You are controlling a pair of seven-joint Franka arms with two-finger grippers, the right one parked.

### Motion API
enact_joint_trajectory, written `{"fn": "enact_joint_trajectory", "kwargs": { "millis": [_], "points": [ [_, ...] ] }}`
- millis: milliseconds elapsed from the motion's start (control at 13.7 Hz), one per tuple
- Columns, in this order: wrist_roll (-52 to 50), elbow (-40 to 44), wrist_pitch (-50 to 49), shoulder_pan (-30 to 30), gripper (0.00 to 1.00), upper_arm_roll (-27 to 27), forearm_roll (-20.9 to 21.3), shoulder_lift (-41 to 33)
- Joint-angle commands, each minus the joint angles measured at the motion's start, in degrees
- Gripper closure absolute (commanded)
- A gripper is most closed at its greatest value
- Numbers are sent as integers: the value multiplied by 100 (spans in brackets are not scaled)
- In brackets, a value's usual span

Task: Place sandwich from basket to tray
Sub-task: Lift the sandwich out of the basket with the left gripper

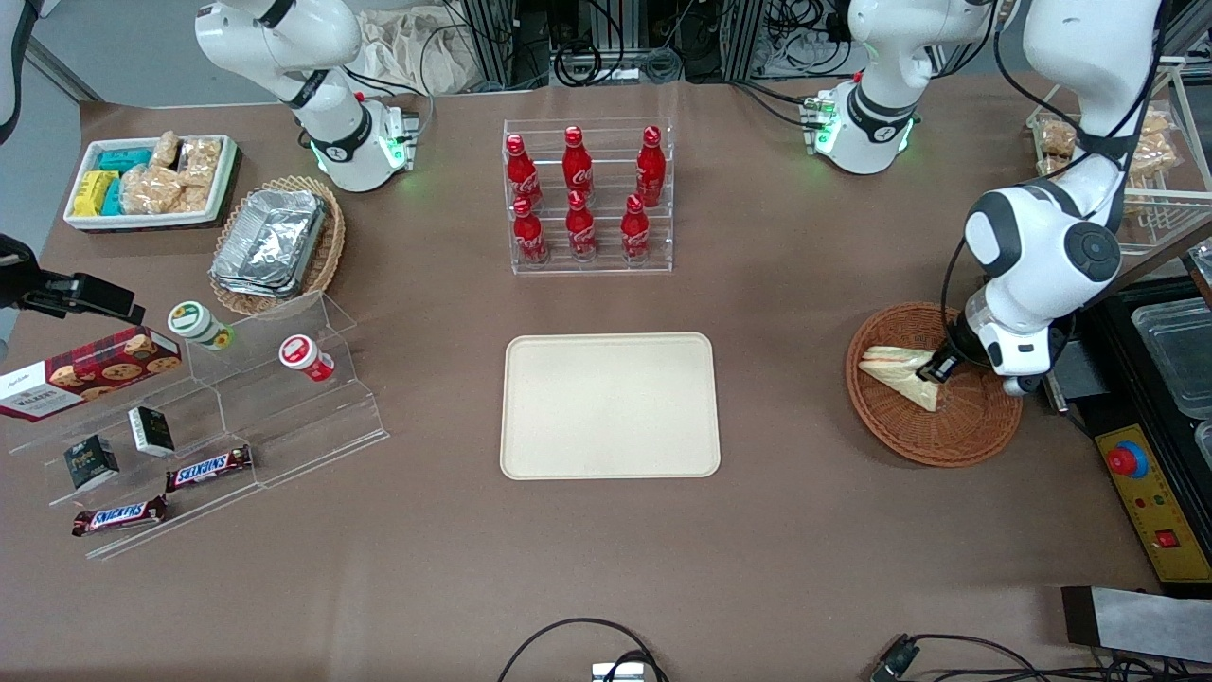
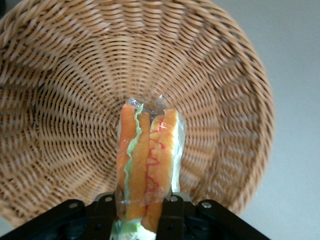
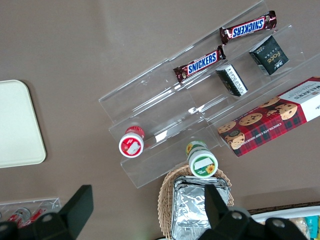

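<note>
A: Sandwich (image 2: pixel 147 165), small triangular wedge of pale bread in clear wrap, orange and green filling at the cut edge; lies in the round shallow brown wicker basket (image 1: pixel 966 431) toward the working arm's end of the table; point of the wedge aims toward the tray side.

B: Gripper state?

A: Left arm's black two-finger gripper (image 1: pixel 939 367) is down inside the basket at the wide end of the wedge; wrist view shows one black finger (image 2: pixel 105 212) on each side of the wrapped edge, pressed against the wrap; so it is clamped on the sandwich; sandwich looks to rest on the woven bottom, can't tell if lifted at all.

B: Tray?

A: Large flat rectangular cream-beige tray (image 1: pixel 611 405) with rounded corners and low rim, mid-table, well apart from the basket; nothing on it.

B: Rest of the table?

A: Clear acrylic rack with six red cola bottles (image 1: pixel 587 199), farther from the front camera than the tray; toward the parked arm's end: oval wicker basket with silver foil trays (image 1: pixel 275 242); white bin of snack packets (image 1: pixel 151 180); clear stepped acrylic stand (image 1: pixel 246 407) with two small round tubs, two Snickers bars (image 1: pixel 208 467), two small dark boxes; red tartan cookie box (image 1: pixel 90 371) beside it.
</note>
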State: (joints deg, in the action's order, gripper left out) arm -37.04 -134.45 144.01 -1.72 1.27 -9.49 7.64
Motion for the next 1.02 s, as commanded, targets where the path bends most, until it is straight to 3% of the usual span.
{"fn": "enact_joint_trajectory", "kwargs": {
  "millis": [0,146,291,947],
  "points": [
    [293,574,-1387,5,93,13,508,-579],
    [320,1531,-2688,14,93,100,834,-571],
    [504,2183,-3376,5,93,399,897,-562],
    [952,3012,-3810,14,94,1665,879,-501]
  ]
}}
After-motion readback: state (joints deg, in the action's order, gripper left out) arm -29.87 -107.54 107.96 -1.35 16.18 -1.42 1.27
